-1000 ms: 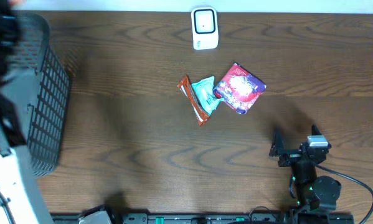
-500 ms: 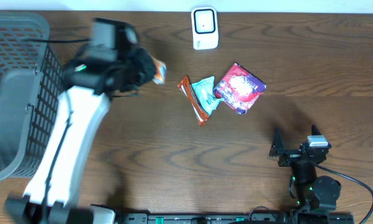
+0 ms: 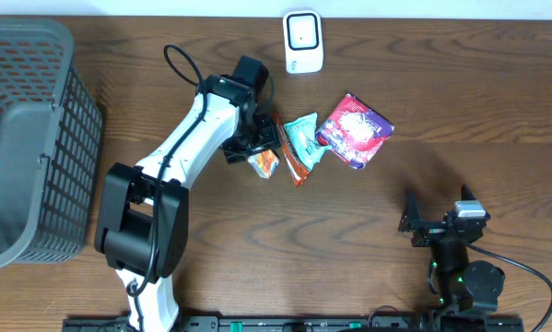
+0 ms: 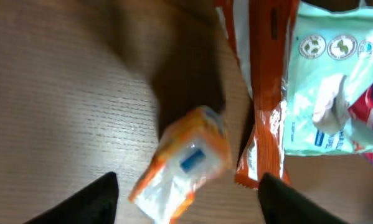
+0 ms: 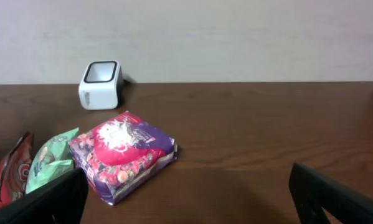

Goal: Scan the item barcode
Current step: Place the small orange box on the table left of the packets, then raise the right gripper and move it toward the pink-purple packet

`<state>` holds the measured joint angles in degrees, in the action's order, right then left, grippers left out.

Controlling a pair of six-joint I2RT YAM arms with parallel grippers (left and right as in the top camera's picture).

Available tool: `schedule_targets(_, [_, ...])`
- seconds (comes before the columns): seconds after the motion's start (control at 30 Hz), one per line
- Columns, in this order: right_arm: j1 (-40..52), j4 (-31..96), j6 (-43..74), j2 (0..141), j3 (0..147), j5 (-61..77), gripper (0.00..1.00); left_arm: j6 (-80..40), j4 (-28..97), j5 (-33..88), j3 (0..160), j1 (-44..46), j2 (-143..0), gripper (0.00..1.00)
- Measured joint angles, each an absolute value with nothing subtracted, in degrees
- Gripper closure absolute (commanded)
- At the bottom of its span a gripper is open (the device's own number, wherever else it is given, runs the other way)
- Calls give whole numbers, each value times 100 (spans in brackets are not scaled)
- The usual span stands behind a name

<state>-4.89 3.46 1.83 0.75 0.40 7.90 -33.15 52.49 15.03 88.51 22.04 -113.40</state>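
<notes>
A dark brown wood-grain table (image 3: 165, 240) carries everything, and a small white box-shaped barcode scanner (image 3: 302, 41) stands at its far edge. A grey plastic mesh basket (image 3: 36, 138) sits far to the scanner's left. The white left arm (image 3: 179, 152) reaches to a spot just in front of the scanner and slightly left. There the left gripper (image 4: 187, 186) has its jaws spread wide and pinches nothing. The right gripper (image 5: 186, 199) hangs well in front of the scanner and to its right, its jaws also spread wide and empty. A purple-and-red soft plastic pack lies in front of the scanner, slightly right. A long orange-red foil wrapper (image 3: 289, 157) and a teal plastic pouch (image 3: 303, 136) lie directly in front of the scanner, with the pouch overlapping both the wrapper and the pack. The small orange-and-white packet (image 4: 186, 155), blurred, lies between the left fingers, just left of the wrapper.
</notes>
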Motion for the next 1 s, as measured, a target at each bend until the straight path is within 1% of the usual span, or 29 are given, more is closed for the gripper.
schedule_targets(0.2, [-489, 346, 183, 75, 38, 790, 1, -3166, 5336, 1778, 9002, 1966, -11124, 24])
schedule_targets(0.37, [-489, 349, 183, 75, 40, 790, 1, -3107, 5380, 1942, 9061, 1437, -10143, 24])
schedule_targets(0.4, [-489, 346, 183, 75, 40, 790, 1, -3103, 5415, 1946, 9083, 1304, -9883, 6])
schedule_targets(0.43, [-489, 346, 183, 75, 38, 790, 1, -3105, 5502, 1957, 9129, 1133, -9557, 2])
schedule_targets(0.47, [-489, 346, 183, 75, 40, 790, 1, -3068, 5572, 1964, 9161, 1020, -9327, 1])
schedule_targets(0.57, [-489, 346, 183, 75, 38, 790, 1, -3079, 5872, 1959, 9264, 633, -8606, 2])
schedule_targets(0.7, [-489, 346, 183, 75, 40, 790, 1, -2965, 6357, 1754, 9279, 381, -7992, 2])
schedule_targets(0.87, [-489, 123, 202, 75, 38, 823, 1, -2827, 6735, 849, 9277, 237, -7699, 2])
schedule_targets(0.93, [-491, -43, 539, 73, 38, 1146, 1, -2818, 6834, 580, 9277, 226, -7675, 2])
schedule_targets(1.0, [-491, -27, 1188, 75, 38, 1868, 1, -2803, 6930, 349, 9277, 226, -7675, 2])
